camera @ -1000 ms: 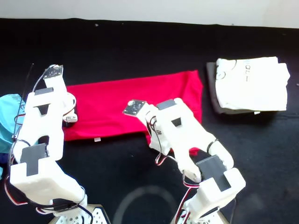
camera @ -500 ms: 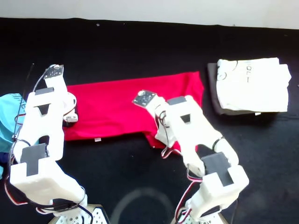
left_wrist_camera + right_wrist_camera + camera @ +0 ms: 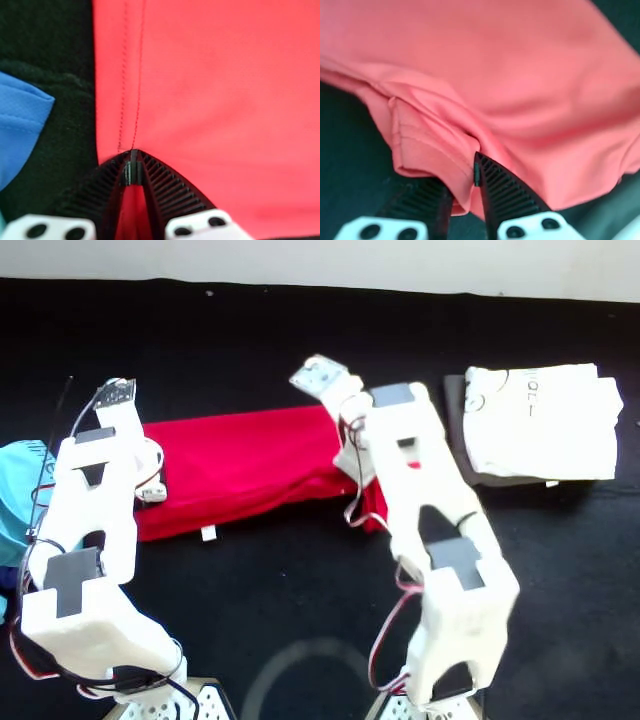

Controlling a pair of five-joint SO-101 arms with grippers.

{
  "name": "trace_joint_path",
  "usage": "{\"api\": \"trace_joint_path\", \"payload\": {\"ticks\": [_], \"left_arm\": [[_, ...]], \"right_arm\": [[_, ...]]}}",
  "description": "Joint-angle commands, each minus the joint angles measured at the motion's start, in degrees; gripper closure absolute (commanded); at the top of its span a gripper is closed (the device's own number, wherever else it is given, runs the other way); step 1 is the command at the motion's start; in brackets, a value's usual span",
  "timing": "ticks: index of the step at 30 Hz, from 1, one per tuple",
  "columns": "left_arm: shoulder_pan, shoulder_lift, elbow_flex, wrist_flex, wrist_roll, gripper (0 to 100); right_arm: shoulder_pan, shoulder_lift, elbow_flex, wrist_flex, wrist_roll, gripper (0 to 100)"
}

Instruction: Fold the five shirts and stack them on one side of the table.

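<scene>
Right pincer [image 3: 461, 181] and left pincer [image 3: 132, 167], each clamped on the red shirt [image 3: 240, 460]: I would fold the raised end across, edges matched.

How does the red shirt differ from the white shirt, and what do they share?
The red shirt lies stretched out long; the white shirt is a folded block. The left gripper and right gripper pinch the red shirt; the white shirt lies untouched on a dark garment. Both share the table.
</scene>
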Motion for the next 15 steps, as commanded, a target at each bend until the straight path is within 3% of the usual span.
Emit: {"api": "trace_joint_path", "payload": {"ticks": [1, 5, 10, 15], "left_arm": [[-0.4, 0.13, 0.13, -2.46, 0.35, 99], [-0.4, 0.13, 0.13, -2.46, 0.35, 99], [-0.4, 0.13, 0.13, -2.46, 0.35, 99], [-0.4, 0.13, 0.13, -2.46, 0.35, 99]], "right_arm": [[0.48, 5.41, -10.68, 0.48, 0.7, 99.3], [0.66, 12.88, -21.58, 4.18, 0.7, 96.3], [0.84, 21.76, -35.38, 7.43, 0.44, 81.0], [2.68, 30.29, -46.99, 7.25, 0.26, 80.7]]}}
